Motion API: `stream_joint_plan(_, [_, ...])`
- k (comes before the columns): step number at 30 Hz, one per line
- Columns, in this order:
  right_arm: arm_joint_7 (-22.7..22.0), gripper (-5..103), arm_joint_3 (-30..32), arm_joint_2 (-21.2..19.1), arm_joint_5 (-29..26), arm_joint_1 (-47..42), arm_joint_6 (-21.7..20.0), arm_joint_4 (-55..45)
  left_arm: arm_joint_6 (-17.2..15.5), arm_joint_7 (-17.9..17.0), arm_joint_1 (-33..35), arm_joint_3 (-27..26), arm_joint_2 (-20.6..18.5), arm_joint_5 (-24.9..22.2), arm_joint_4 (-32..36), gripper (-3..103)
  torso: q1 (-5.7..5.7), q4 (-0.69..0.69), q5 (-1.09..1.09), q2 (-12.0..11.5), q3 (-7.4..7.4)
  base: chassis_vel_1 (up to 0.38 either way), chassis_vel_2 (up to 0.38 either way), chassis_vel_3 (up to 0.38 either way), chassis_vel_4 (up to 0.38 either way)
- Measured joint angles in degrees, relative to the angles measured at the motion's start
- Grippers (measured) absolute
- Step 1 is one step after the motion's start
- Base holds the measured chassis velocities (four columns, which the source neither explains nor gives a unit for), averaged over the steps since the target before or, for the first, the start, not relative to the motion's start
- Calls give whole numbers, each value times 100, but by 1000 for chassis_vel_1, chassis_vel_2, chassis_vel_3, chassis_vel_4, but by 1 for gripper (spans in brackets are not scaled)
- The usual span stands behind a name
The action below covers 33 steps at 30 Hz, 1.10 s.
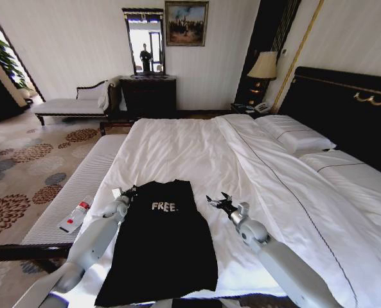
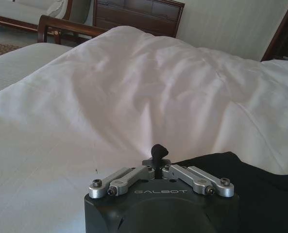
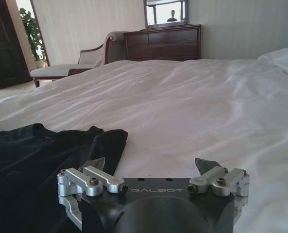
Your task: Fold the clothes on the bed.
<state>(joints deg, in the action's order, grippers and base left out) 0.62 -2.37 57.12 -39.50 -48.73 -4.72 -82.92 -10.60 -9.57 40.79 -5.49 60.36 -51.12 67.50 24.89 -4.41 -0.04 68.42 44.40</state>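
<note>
The left gripper (image 1: 131, 191) sits at the T-shirt's (image 1: 161, 240) left shoulder corner with its fingers (image 2: 157, 151) pinched together, though whether any cloth is caught between them cannot be told. The right gripper (image 1: 217, 202) hangs just beside the T-shirt's right shoulder, its fingers (image 3: 205, 165) spread wide apart with nothing between them. The T-shirt lies flat, lettering up, on the bed (image 1: 177, 151) near its foot edge, spread out between the two grippers

Head camera high above the bed (image 1: 177, 147) — wrist cameras low, close, facing across its shared white sheets.
</note>
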Motion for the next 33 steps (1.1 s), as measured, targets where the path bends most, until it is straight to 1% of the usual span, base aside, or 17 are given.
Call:
stream_joint_plan(3, [164,100,-462,403,103,748,155,766,-4,-70,2,43,-80,-47,116,2,0,2,0,0,-1,0,0,0,0])
stream_joint_plan(4, [164,100,-462,403,103,748,155,766,-4,-70,2,43,-80,-47,116,2,0,2,0,0,-1,0,0,0,0])
stream_joint_plan(8, [218,100,-620,900,151,1088,238,1303,-11,-83,-1,124,-104,-25,66,2,0,1,-1,0,0,0,0,0,0])
stream_joint_plan(9, [218,100,-620,900,151,1088,238,1303,-11,-83,-1,124,-104,-25,66,2,0,1,-1,0,0,0,0,0,0])
stream_joint_plan(11, [232,100,-643,1058,162,1166,257,1499,-13,-83,-2,150,-82,25,14,2,0,1,0,0,-1,0,0,0,0])
stream_joint_plan(15, [241,100,-633,1135,165,1201,274,1615,-16,-99,-8,185,-35,123,-39,2,-1,1,-1,0,-1,0,0,0,0])
stream_joint_plan(22, [246,100,-585,1065,200,1157,276,1635,-17,-210,17,226,-6,231,29,0,-1,-1,1,1,-2,0,0,0,0])
stream_joint_plan(24, [247,100,-573,1022,225,1152,277,1680,-18,-281,69,238,-21,264,116,12,-1,0,0,1,-1,0,0,0,0])
stream_joint_plan(25, [247,100,-573,1022,225,1152,277,1680,-18,-281,69,238,-21,264,116,12,-1,0,0,1,-1,0,0,0,0])
stream_joint_plan(26, [250,100,-556,991,225,1152,277,1698,-18,-304,85,253,-41,275,168,18,-1,0,0,1,-1,0,0,0,0])
stream_joint_plan(27, [251,100,-540,970,223,1153,277,1716,-22,-322,91,274,-61,277,207,18,-2,0,0,1,-1,0,0,0,0])
stream_joint_plan(28, [252,100,-525,955,218,1159,277,1738,-25,-326,89,294,-72,279,220,23,-2,-1,1,1,-1,0,0,0,0])
stream_joint_plan(29, [252,100,-525,955,218,1159,277,1738,-25,-326,89,294,-72,279,220,23,-2,-1,1,1,-1,0,0,0,0])
stream_joint_plan(33, [250,100,-462,896,166,1181,275,1780,-28,-318,-2,328,-37,295,101,43,-2,0,0,1,-1,0,0,0,0])
